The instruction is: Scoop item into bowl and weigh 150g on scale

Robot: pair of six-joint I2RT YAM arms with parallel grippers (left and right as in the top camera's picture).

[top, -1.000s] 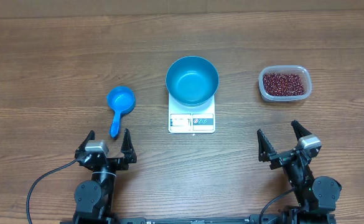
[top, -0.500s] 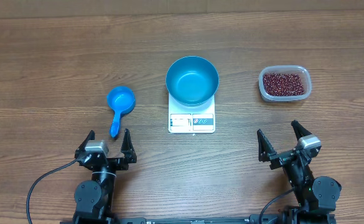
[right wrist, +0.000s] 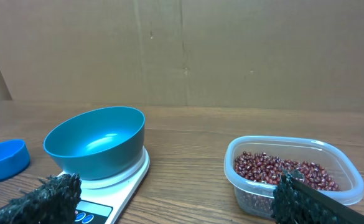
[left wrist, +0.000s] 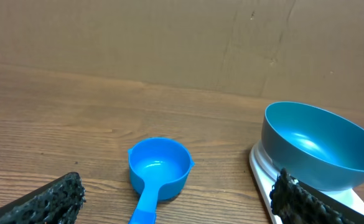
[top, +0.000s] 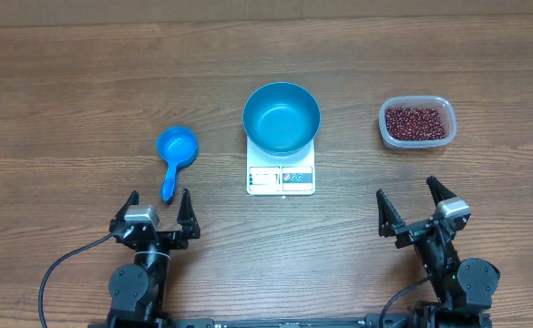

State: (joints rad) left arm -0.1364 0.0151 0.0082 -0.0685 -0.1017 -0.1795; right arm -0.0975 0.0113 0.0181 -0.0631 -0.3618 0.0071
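the left claw (top: 158, 200) is hovering high over the near left of the tabletop (top: 66, 109), its jaws spread wide with nothing between them. just beyond it a small blue scoop (top: 177, 146) is lying flat, with its cup facing up and its handle (top: 168, 185) pointing back toward that claw. it is looking like light, rigid plastic, and the handle is probably the place to pinch, across its narrow sides, since the smooth round cup is offering the fingers little to bite on. in the middle the deep blue bowl (top: 281, 117) is resting on the white scale (top: 281, 178), covering its rear part and leaving the display strip at the front showing; the digits are too small to read. the bowl is showing a bare, glossy inside, so no weighing is under way yet. it is probably light and sitting loose, so a nudge from the scoop could be shifting it on the scale. further right, well apart from the scale, the beans (top: 416, 123) are lying in a clear plastic tub (top: 384, 128). they are small, hard, loose grains that are likely to roll and spill from a tilted or overfull scoop. the right claw (top: 407, 194) is hovering on the near side of the tub, jaws wide apart and gripping nothing.
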